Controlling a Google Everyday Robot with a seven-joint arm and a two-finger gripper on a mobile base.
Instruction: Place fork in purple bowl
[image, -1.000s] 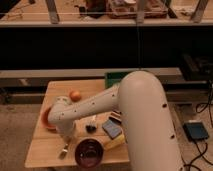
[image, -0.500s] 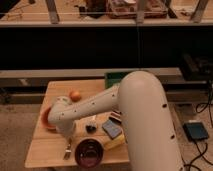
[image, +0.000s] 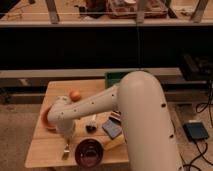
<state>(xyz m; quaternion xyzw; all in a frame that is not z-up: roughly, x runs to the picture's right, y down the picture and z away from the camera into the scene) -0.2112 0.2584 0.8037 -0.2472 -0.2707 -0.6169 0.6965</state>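
Well, sweeps in over the right edge of the table (image: 39, 150) as one thick white arm (image: 137, 107), narrows across the middle and ends in a rounded wrist near the left edge. Points the gripper (image: 66, 139) downward from that wrist, low over the front-left part of the top, just left of the purple bowl (image: 89, 153). Is mostly closed, most likely gripping something (mostly tucked under the wrist).

Shows the fork (image: 65, 150) right below the gripper, close to the front edge: a slim silvery piece lying roughly front to back. Lies outside the purple bowl, just beside its left rim. Cannot tell whether touching that rim, and cannot tell whether resting on the wood or hanging from the gripper.

Has the purple bowl, dark and glossy inside, at the front edge, about midway along it.

Elsewhere on the top:
- red bowl (image: 46, 119) at the left edge, half hidden behind the wrist
- round orange fruit (image: 75, 95) toward the back-left corner
- green item (image: 114, 77) at the back edge, partly behind the arm
- small dark thing (image: 91, 127) near the middle
- grey-blue packet (image: 112, 129) and yellow block (image: 114, 142) right of the purple bowl, near the arm
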